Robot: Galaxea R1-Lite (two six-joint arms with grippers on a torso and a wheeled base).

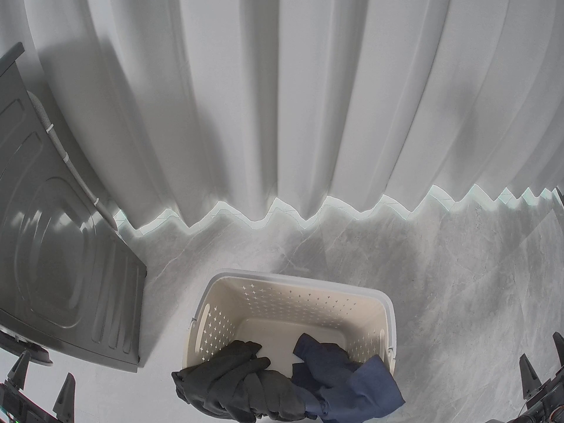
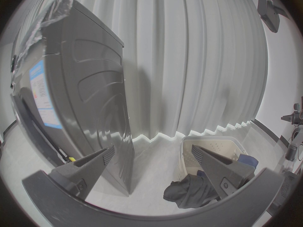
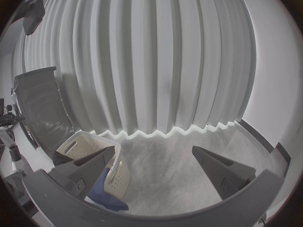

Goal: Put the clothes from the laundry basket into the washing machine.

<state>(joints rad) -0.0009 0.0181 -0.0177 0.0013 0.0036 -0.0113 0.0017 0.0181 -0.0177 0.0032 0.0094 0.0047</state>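
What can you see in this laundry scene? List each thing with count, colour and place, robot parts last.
laundry basket: one, cream, on the floor ahead of the robot
black garment: one, black, draped over the basket's near rim, left side
blue garment: one, navy, draped over the near rim, right of the black one
washing machine: one, grey, at the robot's left
curtain: one, white, behind the basket
floor: one, grey marbled, underfoot
left gripper: one, dark grey, open, low left
right gripper: one, dark grey, open, low right

I count one laundry basket (image 1: 296, 279), two bits of clothing, a black garment (image 1: 235, 383) and a navy garment (image 1: 352, 383), plus one washing machine (image 1: 59, 265).
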